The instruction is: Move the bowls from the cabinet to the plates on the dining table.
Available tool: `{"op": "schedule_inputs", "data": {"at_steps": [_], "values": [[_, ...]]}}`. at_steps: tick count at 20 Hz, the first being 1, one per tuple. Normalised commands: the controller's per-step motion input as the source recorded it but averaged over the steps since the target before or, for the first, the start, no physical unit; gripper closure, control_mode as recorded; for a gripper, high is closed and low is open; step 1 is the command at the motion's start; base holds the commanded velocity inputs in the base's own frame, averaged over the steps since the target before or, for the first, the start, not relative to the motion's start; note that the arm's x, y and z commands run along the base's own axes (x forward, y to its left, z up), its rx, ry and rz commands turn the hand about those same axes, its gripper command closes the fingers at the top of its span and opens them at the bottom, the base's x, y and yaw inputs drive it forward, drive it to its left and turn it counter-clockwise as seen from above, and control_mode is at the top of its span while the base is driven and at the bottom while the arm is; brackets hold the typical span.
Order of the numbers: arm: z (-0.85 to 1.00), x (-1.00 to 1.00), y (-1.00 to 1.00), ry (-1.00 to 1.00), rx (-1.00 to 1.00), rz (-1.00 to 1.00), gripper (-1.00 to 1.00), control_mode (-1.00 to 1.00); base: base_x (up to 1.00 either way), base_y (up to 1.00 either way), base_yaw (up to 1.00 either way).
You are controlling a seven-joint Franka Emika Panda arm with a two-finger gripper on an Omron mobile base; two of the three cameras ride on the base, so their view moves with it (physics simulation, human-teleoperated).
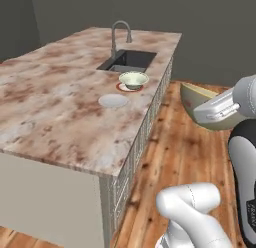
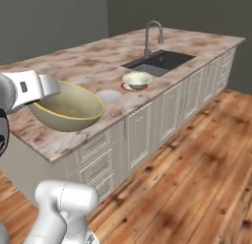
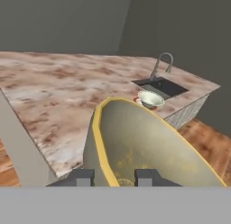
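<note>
Closest to the hand camera sat the olive-tan round bowl with a yellowish rim [image 3: 144, 146], its wall pinched between the two dark finger tips of the gripper [image 3: 113, 177], one tip outside, one inside. Jaws were narrowed onto the rim, not fully closed; grip looked like a thin edge pinch only. Bowl hung tilted in the air beside the pink-brown marbled stone dining table [image 1: 55, 107], off its edge in the left base view, over the wood floor [image 2: 197, 174]. Risk, as a judgement: a rim pinch on a wide bowl could let it swivel or slip out if the arm swung fast, dropping it on the floor. Another risk: bowl bottom clipping the table edge on the way in if carried too low. Target seemed the bare pale flat round plate [image 1: 113, 100], near the smaller cream-white bowl [image 1: 133, 79] already resting on the red-orange edged plate [image 1: 123, 87] by the dark sink [image 1: 128, 60]; overshoot could knock that bowl. Plate narrower than the held bowl, so off-centre placement was likely.
</note>
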Motion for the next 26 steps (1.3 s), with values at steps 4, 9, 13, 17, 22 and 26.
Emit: {"op": "schedule_inputs", "data": {"at_steps": [4, 9, 13, 17, 22, 26], "values": [[0.0, 0.0, 0.0, 0.0, 0.0, 0.0, 1.0, 1.0, 0.19, -0.54, 0.53], [0.0, 0.0, 0.0, 0.0, 0.0, 0.0, 1.0, 1.0, 0.28, -0.48, 0.6], [0.0, 0.0, 0.0, 0.0, 0.0, 0.0, 1.0, 1.0, 0.28, -0.79, 0.47], [0.0, 0.0, 0.0, 0.0, 0.0, 0.0, 1.0, 1.0, 0.07, -0.82, 0.39], [0.0, 0.0, 0.0, 0.0, 0.0, 0.0, 1.0, 1.0, 0.03, -0.77, 0.41], [0.0, 0.0, 0.0, 0.0, 0.0, 0.0, 1.0, 1.0, 0.16, -0.65, 0.41]]}}
